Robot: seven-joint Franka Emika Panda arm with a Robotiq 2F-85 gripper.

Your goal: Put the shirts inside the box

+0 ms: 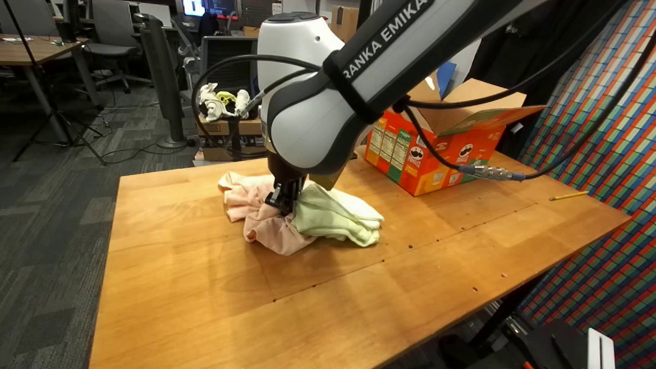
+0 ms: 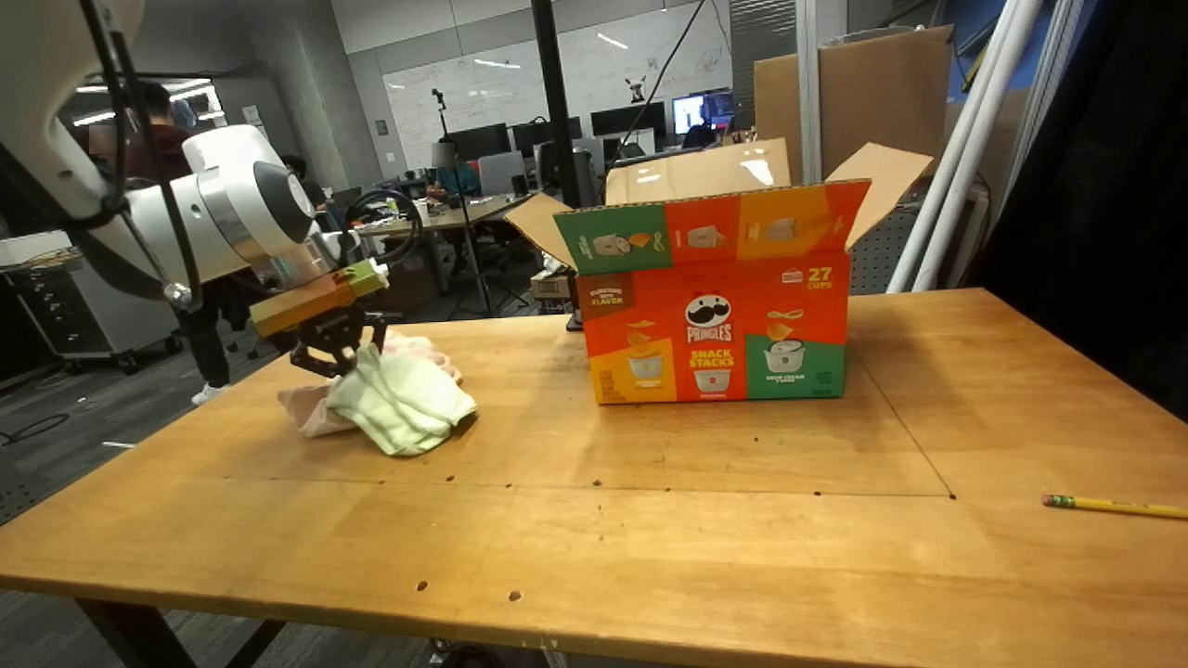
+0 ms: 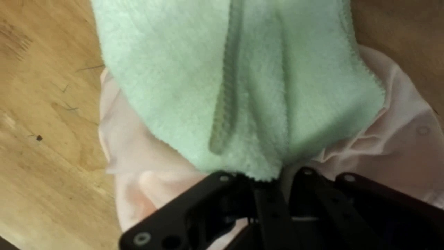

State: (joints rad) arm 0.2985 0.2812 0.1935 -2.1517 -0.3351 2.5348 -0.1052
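Observation:
The light green cloth (image 1: 335,215) lies bunched partly on top of the pink cloth (image 1: 277,233) on the table. In an exterior view the green cloth (image 2: 404,399) rises to a peak at the fingers, and the pink cloth (image 2: 318,408) shows behind it. My gripper (image 1: 284,202) points down into the cloths. In the wrist view the fingers (image 3: 274,177) are close together, and folds of the green cloth (image 3: 256,114) converge at their tips. The pink cloth (image 3: 138,149) spreads below. The orange Pringles box (image 2: 710,376) stands upright with its flaps open. Its inside is hidden.
The box (image 1: 430,159) stands beside the cloths on the wooden table (image 1: 205,297). A yellow pencil (image 2: 1114,507) lies near a table edge. A black cable (image 1: 512,92) hangs from the arm across the box. Cartons with cloths (image 1: 220,128) stand behind the table.

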